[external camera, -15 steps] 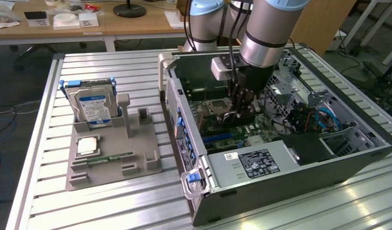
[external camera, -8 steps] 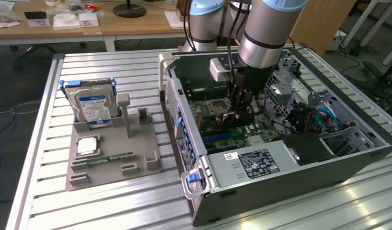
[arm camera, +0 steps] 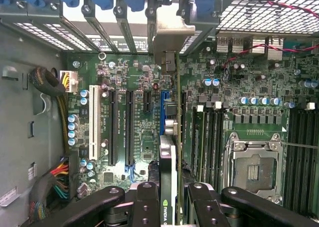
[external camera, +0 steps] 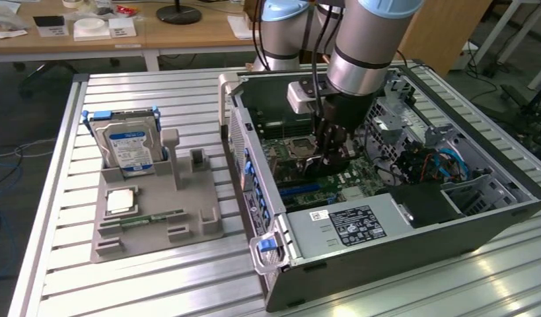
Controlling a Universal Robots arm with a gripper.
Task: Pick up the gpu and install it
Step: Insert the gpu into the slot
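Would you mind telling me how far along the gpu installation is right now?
Done: the gpu is picked up and inside the computer case. In hand: the gripper is shut on it, edge-on over the motherboard. Left: not released; whether it is seated I cannot tell.

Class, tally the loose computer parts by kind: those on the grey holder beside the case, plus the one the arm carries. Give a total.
hard drive: 1
processor chip: 1
memory stick: 1
gpu: 1
Total: 4
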